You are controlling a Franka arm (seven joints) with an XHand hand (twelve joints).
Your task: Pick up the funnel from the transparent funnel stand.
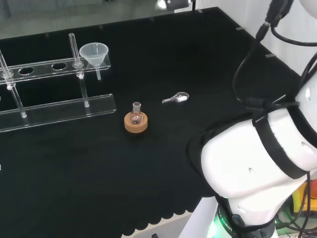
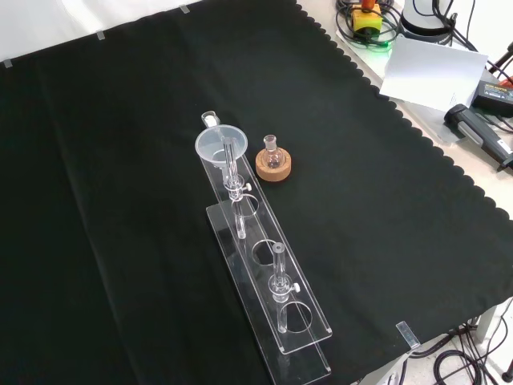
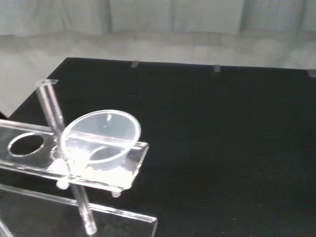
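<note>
My arm's white links (image 1: 262, 163) bulk at the right of the head view, folded back over the near edge of the bench with black cables looping above them; I cannot tell how my hand is set. My wrist camera looks down at an angle past the end of the transparent funnel stand (image 3: 106, 175) toward the far edge of the black cloth (image 3: 222, 128). The funnel (image 1: 94, 53) sits in the end hole of the stand's upper shelf — the right end in the head view, the far end in the front view (image 2: 218, 145). It is translucent, pale white, with a wide round mouth upward and cone upright; its thin stem hangs below the shelf and ends short of the base plate. From the wrist (image 3: 101, 136) the rim reads as a clean oval, the shelf edge visible through its wall. The stand (image 2: 264, 273) has three further open holes along the shelf and clear upright posts. Near the funnel end stands a small round-bottom flask (image 1: 136, 115) on a cork ring (image 1: 135, 124) — apart from the stand. A small clear scoop (image 1: 176, 97) lies on the cloth to the right in the head view.
</note>
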